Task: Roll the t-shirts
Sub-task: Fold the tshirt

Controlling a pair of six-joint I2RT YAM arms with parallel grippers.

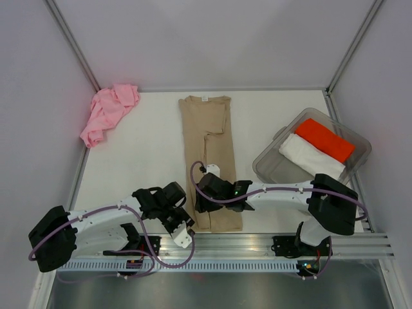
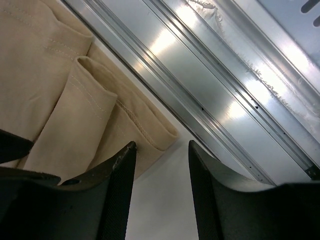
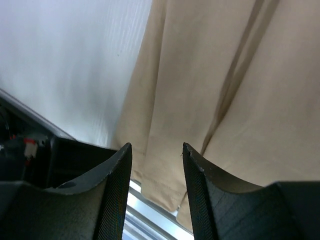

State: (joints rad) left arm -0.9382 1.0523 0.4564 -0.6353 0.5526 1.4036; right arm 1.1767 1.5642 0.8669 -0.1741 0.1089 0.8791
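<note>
The tan t-shirt [image 1: 207,148] lies folded lengthwise, its near hem in view close to the right gripper [image 3: 156,147], whose fingers are apart. The left gripper [image 2: 161,147], also apart, hovers beside that hem's corner. The neck label [image 1: 205,98] is unreadable.

We find no text, brand, number or sign we can read; the small neck tag [image 1: 205,98] on the tan t-shirt [image 1: 207,145] is too tiny.

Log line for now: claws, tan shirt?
tan t-shirt folded lengthwise, unrolled | left claw open beside near hem | right claw open close to near hem
</note>
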